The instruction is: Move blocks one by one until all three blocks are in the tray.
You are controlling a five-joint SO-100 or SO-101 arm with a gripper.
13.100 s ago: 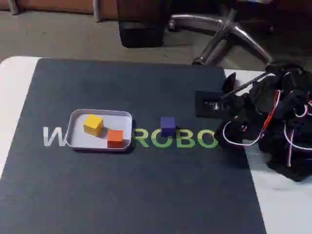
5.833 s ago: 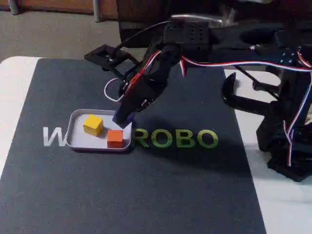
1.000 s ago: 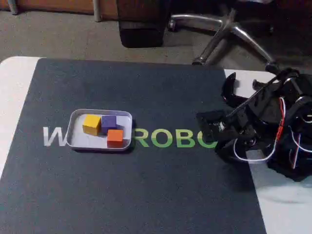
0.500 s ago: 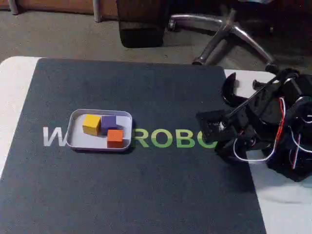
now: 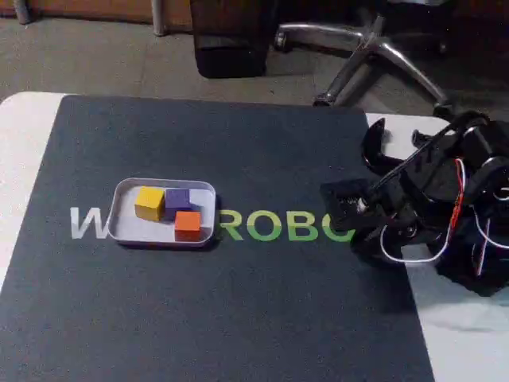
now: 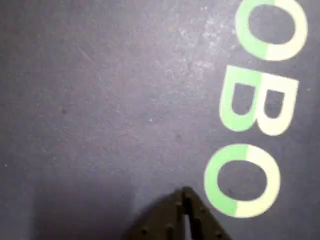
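Note:
The silvery tray (image 5: pixel 119 231) lies on the dark mat, left of centre in the fixed view. Inside it sit three blocks: the yellow block (image 5: pixel 149 202) at the left, the purple block (image 5: pixel 177 199) touching its right side, and the orange-red block (image 5: pixel 188 224) in front of the purple one. My gripper (image 5: pixel 338 208) is folded back at the mat's right edge, far from the tray. In the wrist view the gripper (image 6: pixel 185 194) hangs low over bare mat, its two dark fingers pressed together with nothing between them.
Green and white letters (image 5: pixel 286 227) are printed on the mat (image 5: pixel 238 302) between tray and arm, and the letters (image 6: pixel 255 105) also show in the wrist view. The arm's base and wiring (image 5: pixel 461 231) crowd the right side. An office chair base (image 5: pixel 374 56) stands behind the table.
The purple block, once on the mat right of the tray, was carried over and now lies in the tray. The arm has pulled back to the right; over the last second it barely moves.

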